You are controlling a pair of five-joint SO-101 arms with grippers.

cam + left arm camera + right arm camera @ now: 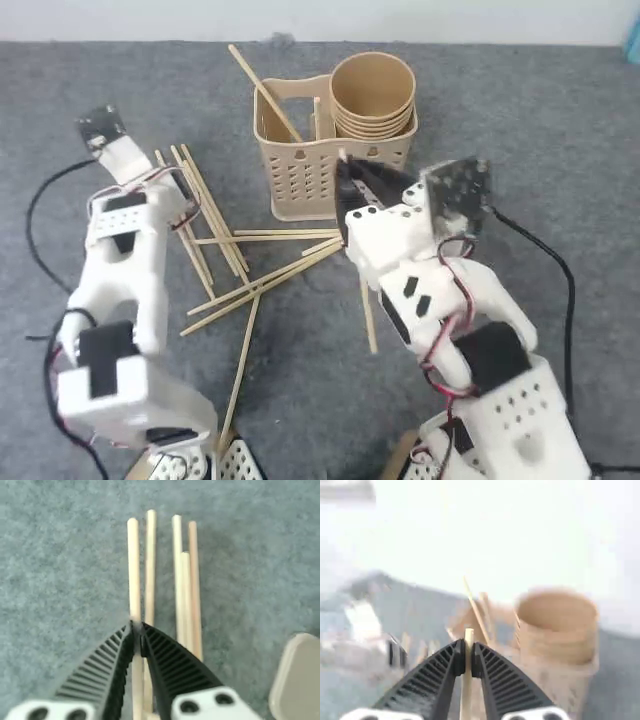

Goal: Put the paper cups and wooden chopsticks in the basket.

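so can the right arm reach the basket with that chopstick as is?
Probably yes: the right gripper, shut on a chopstick, sits right by the basket, and the compartment beside the paper cups looks open.

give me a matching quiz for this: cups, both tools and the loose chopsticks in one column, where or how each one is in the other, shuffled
1 paper cups
2 left tool
3 right tool
4 loose chopsticks

A closed on a chopstick, pointing at the basket
B scattered on the grey mat
C stacked inside the basket
D closed on a chopstick lying among others on the mat

Pairs: 1-C, 2-D, 3-A, 4-B
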